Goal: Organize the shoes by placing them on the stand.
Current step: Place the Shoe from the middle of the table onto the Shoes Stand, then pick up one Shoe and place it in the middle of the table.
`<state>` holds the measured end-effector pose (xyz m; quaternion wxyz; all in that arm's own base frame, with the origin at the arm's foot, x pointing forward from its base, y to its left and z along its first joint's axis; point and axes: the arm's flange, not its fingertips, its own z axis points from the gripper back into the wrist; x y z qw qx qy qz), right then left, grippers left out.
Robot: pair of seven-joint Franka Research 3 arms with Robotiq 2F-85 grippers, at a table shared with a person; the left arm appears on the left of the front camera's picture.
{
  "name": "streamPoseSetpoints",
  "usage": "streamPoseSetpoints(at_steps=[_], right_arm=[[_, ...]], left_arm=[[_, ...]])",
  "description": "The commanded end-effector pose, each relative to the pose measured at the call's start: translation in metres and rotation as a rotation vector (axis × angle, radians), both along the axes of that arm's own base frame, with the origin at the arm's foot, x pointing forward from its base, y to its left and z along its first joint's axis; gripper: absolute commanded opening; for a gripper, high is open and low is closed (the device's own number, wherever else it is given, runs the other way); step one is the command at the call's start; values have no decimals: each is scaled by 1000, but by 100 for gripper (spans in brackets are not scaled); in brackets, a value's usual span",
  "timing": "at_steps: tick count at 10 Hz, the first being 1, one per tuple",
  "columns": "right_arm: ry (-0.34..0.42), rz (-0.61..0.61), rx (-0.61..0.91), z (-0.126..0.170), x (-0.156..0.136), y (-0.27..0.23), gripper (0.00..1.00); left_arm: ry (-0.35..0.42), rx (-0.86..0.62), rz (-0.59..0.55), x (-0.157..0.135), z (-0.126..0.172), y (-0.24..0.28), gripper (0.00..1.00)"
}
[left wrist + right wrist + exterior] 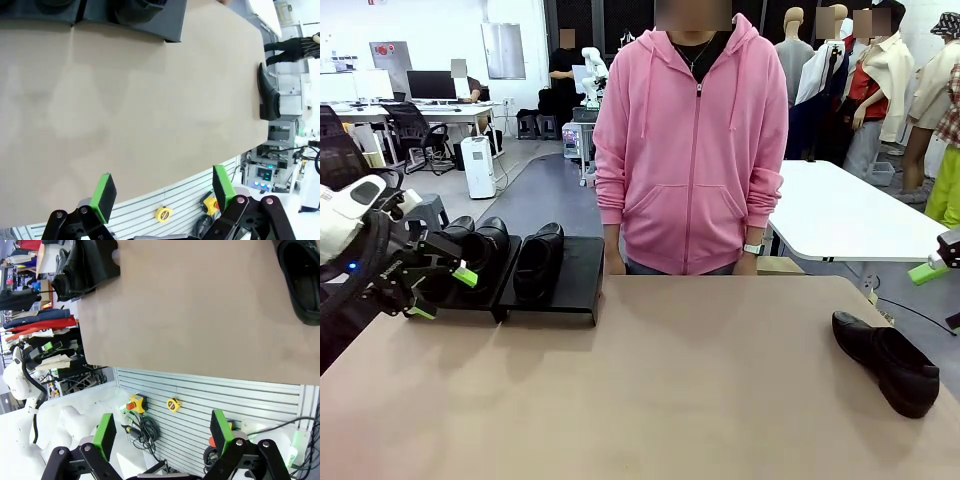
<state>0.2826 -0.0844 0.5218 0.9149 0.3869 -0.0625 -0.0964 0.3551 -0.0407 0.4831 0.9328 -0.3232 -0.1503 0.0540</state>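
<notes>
- Table [650,400]: bare tan top; the person in a pink hoodie [692,140] stands at the far edge, both hands down at the table edge.
- Stand [570,285]: far-left part of the table, just beyond the left gripper. In the left wrist view its corner [170,30] sits at the top, well ahead of the fingers.
- Shoes on the stand: three, side by side. One [538,258] is at the middle of the stand, to the right of the left gripper; two more [485,243] are just behind that gripper, partly hidden by it.
- Fourth shoe [886,362]: lies on the table at the right side, off the stand, below and left of the right gripper. It lies at the upper right in both the right wrist view [302,282] and the left wrist view [268,92].
- Left gripper [442,292]: jaws wide apart, nothing between the green pads, hovering at the near-left end of the stand. Same in its wrist view [162,192].
- Right gripper [935,268]: at the right edge, off the table, one green pad visible. Wrist view [162,432] shows jaws spread, empty.
</notes>
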Motion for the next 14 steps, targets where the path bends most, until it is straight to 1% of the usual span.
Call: streamPoseSetpoints(at_steps=[1, 3, 4, 5, 6, 7, 13, 14], right_arm=[[-17, 7, 14, 0, 0, 0, 100], [-17, 7, 14, 0, 0, 0, 100], [-17, 7, 14, 0, 0, 0, 100], [-17, 7, 14, 0, 0, 0, 100], [-17, 7, 14, 0, 0, 0, 100], [-17, 7, 14, 0, 0, 0, 100], [-17, 7, 14, 0, 0, 0, 100], [0, 0, 0, 0, 0, 0, 100]], left_arm=[[2, -5, 2, 0, 2, 2, 100], [1, 1, 1, -1, 1, 1, 100], [38, 12, -176, -16, 4, -7, 100], [109, -23, -231, -24, 2, -4, 100], [218, -8, -193, -23, -5, 2, 100], [63, -9, -129, -15, -3, -12, 100], [63, -9, -129, -15, -3, -12, 100], [63, -9, -129, -15, -3, -12, 100]])
